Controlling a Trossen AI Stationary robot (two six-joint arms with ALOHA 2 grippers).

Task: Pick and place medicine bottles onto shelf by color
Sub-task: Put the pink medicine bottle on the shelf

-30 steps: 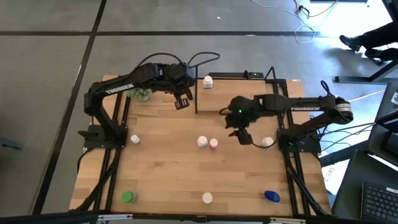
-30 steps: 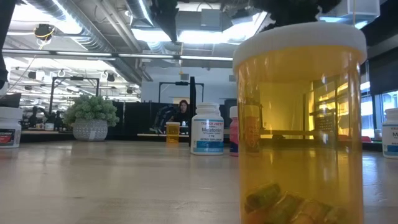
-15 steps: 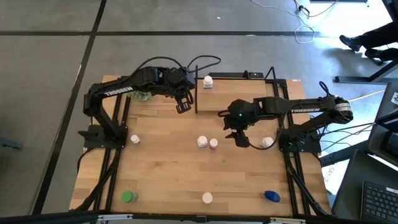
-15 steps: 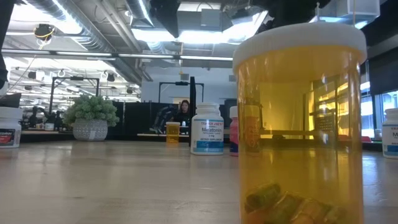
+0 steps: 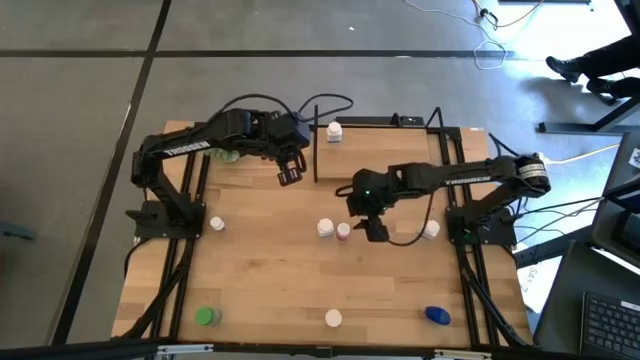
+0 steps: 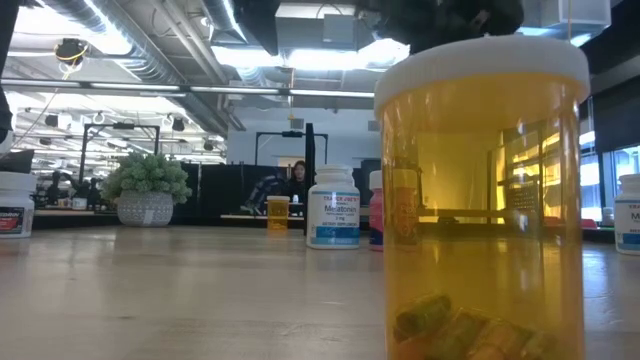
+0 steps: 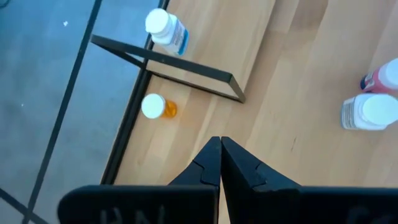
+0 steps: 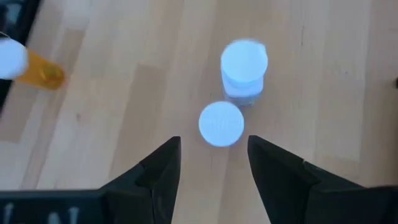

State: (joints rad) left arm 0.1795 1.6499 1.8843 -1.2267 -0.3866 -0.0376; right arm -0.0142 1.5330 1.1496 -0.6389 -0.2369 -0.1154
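Two medicine bottles stand mid-table: a white one [image 5: 325,228] [image 8: 244,68] and a white-capped pink one [image 5: 343,231] [image 8: 221,124]. My right gripper [image 5: 368,231] [image 8: 214,152] hovers open just right of the pink bottle, its fingers well above the cap without touching. My left gripper [image 5: 289,178] [image 7: 220,140] hangs shut and empty above the table, left of the shelf [image 5: 400,140] [image 7: 205,43]. One white bottle [image 5: 334,131] [image 7: 166,28] stands on the shelf's far left corner. An orange bottle [image 7: 158,107] stands beside the shelf.
More bottles stand around the table: white at the left [image 5: 217,224] and right [image 5: 430,229], green [image 5: 206,317], blue [image 5: 437,316], and a white-capped orange one [image 5: 333,319] [image 6: 480,200] near the front edge. A plant [image 6: 147,185] sits at the far left. The shelf has thin black posts [image 5: 316,150].
My right gripper has moved toward the table's left and down, staying open, and now hovers near the pink bottle. My left gripper has drifted slightly toward the near edge, still shut. No bottle has moved.
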